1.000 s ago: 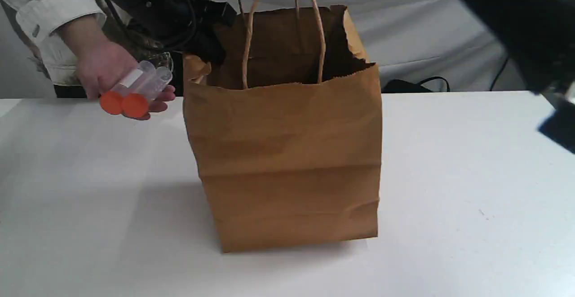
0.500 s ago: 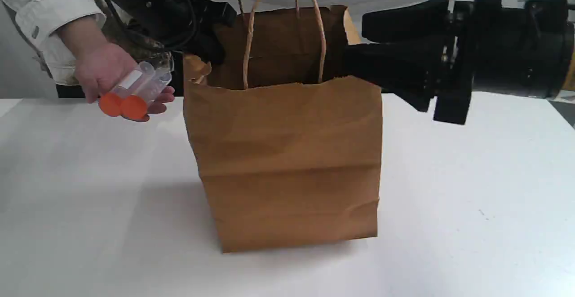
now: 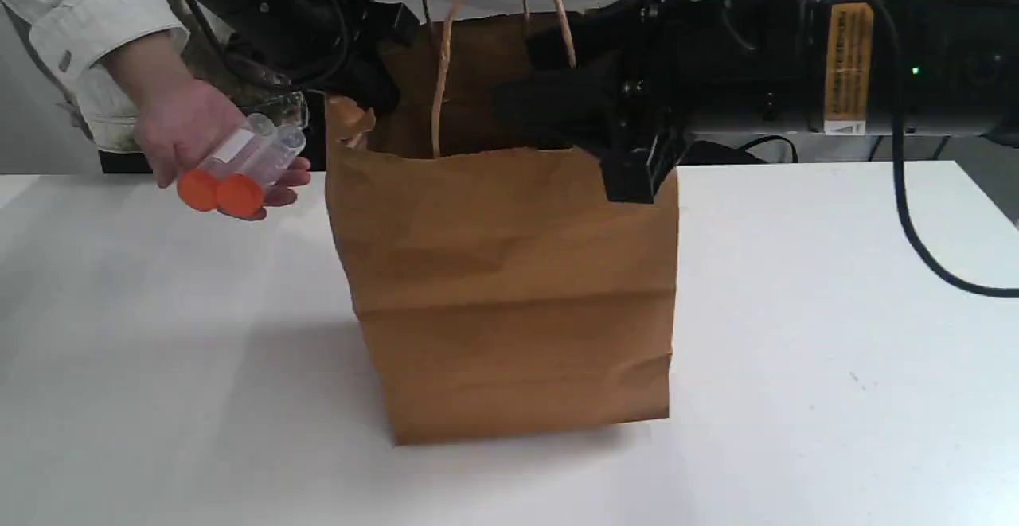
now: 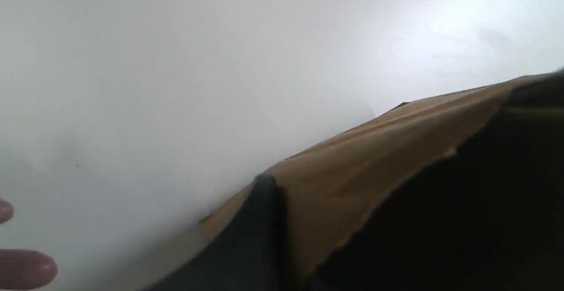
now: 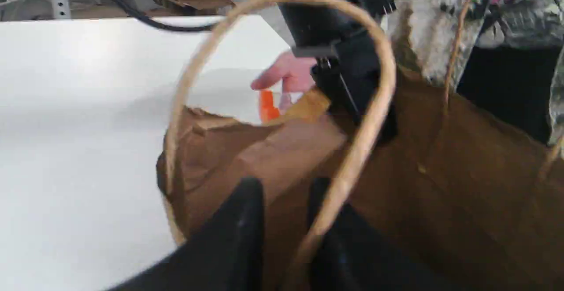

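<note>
A brown paper bag (image 3: 509, 287) stands upright on the white table (image 3: 836, 351), its mouth open. My left gripper (image 3: 362, 100) is shut on the bag's rim at its far left corner; one finger (image 4: 264, 220) lies against the outside of the paper wall (image 4: 374, 163). My right gripper (image 3: 541, 104) reaches in from the right and hovers over the bag's mouth. Its fingers stand a little apart, with one side of the bag's near twine handle between them (image 5: 284, 194). The rest of the handle (image 5: 374, 106) arches just in front of it.
A person's hand (image 3: 179, 124) at the left holds two clear tubes with orange caps (image 3: 239, 164) above the table, beside the bag. A black cable (image 3: 915, 224) hangs from the right arm. White cloth covers the background.
The right arm has swung in from the right edge and now reaches over the bag's mouth. The hand with the tubes has barely shifted. The left gripper has stayed put.
</note>
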